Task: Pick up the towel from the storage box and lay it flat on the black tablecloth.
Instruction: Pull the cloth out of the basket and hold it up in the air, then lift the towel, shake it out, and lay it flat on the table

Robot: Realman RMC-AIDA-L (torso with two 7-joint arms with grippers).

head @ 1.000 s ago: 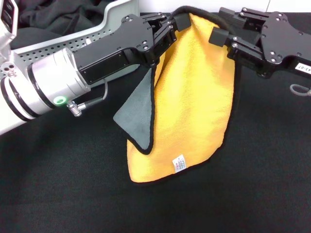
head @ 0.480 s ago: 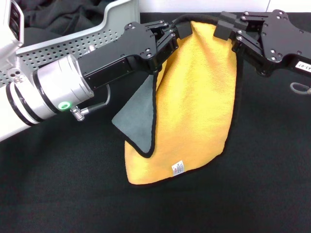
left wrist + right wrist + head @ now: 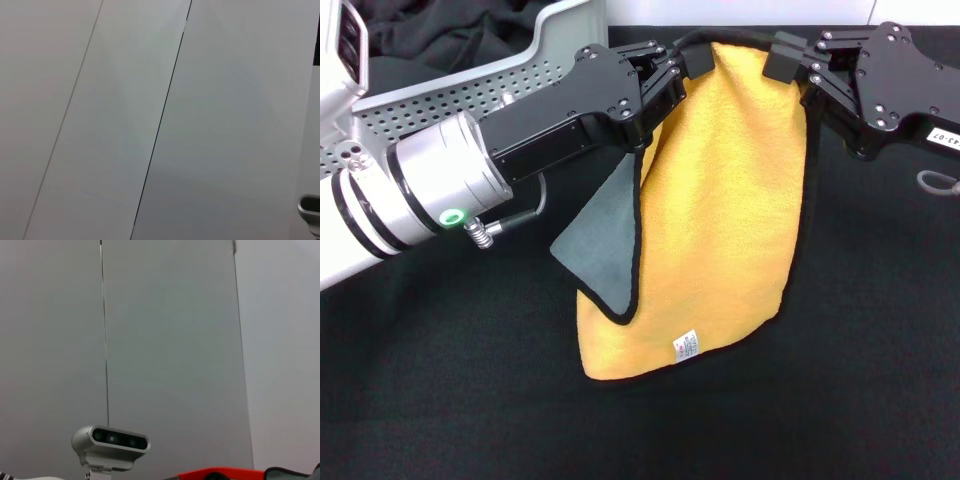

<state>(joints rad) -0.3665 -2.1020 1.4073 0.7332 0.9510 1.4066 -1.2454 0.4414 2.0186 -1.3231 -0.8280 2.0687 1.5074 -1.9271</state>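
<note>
Yellow-orange microfibre fills the middle of the head view: the towel (image 3: 720,210) hangs by its top edge, held up between two black end effectors. The left end effector (image 3: 675,68), reaching in from the left of the frame, is clamped on the towel's upper left corner, and the right end effector (image 3: 790,62), coming in from the upper right, is clamped on the upper right corner; cloth and black housing hide most of their fingers. One side of the towel folds forward, showing its grey reverse with the dark trim, and the small white label (image 3: 687,346) sits near the lower hem. The hem seems to reach the black tablecloth (image 3: 470,400), which covers the counter across the lower frame, though real contact is hard to judge.

The storage box (image 3: 460,95) stands in the upper left, partly covered by the left arm and cut off by the frame edge; dark cloth (image 3: 440,25) lies inside it.

The left wrist view shows pale wall panels (image 3: 150,120) and part of a grey device at the lower right edge. The right wrist view shows similar panels and a grey camera unit (image 3: 111,444) near the bottom edge, with red and dark shapes cut off beside it.
</note>
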